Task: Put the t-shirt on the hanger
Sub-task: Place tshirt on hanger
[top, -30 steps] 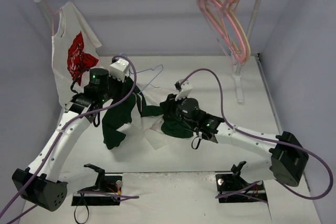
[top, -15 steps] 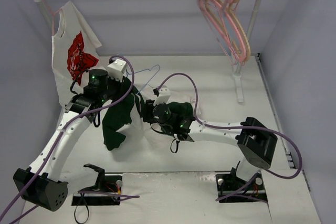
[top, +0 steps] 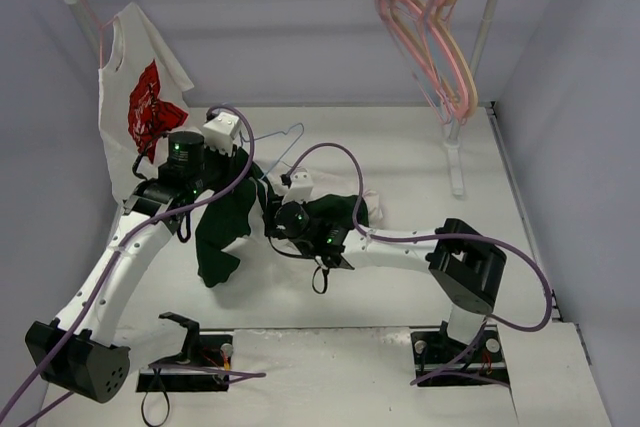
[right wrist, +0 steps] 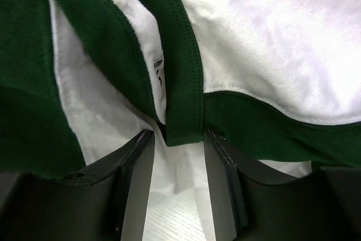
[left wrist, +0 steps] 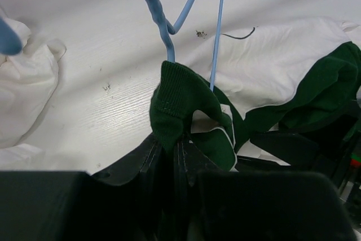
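A: What moved?
B: The right gripper [right wrist: 179,135] has swung toward 9 o'clock, closer to the left gripper [left wrist: 172,150].
A: Their holds?
B: Left is clenched on the dark green collar of the white t-shirt with green sleeves [left wrist: 271,55]. The thin light-blue wire hanger [left wrist: 217,26] rises from that fold at 12 o'clock. Right's fingers stand parted, astride the collar band. The shirt lies bunched on the white table [top: 420,157]

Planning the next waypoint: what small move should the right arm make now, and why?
Probably close the right end effector: its open fingers straddle the dark green collar band of the white green-sleeved t-shirt, while the left end effector pinches that collar beside the thin light-blue wire hanger.
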Controlling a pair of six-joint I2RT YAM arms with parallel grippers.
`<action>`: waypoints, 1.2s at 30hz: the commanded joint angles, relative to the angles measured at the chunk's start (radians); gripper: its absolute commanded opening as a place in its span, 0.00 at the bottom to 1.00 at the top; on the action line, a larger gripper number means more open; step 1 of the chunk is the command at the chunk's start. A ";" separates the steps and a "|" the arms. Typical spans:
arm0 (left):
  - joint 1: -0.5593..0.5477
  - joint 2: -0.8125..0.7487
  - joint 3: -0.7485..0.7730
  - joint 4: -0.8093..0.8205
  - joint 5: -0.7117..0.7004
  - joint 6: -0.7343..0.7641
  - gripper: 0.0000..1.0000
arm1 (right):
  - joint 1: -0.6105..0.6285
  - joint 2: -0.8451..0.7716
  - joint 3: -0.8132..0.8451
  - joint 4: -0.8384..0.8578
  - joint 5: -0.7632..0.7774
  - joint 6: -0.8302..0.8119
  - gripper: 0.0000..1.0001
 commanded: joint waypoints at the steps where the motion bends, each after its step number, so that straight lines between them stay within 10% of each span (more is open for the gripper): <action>1: 0.010 -0.022 0.029 0.089 0.014 -0.011 0.00 | 0.006 0.007 0.061 0.017 0.079 0.025 0.41; 10: 0.010 -0.028 0.027 0.089 0.022 -0.010 0.00 | 0.003 0.061 0.105 0.012 0.094 0.003 0.35; 17: 0.012 -0.039 0.025 0.089 0.025 -0.006 0.00 | -0.002 0.040 0.086 -0.006 0.149 -0.047 0.01; 36: 0.019 -0.253 -0.146 0.298 0.296 0.066 0.00 | -0.385 -0.295 0.030 -0.173 -0.262 -0.437 0.00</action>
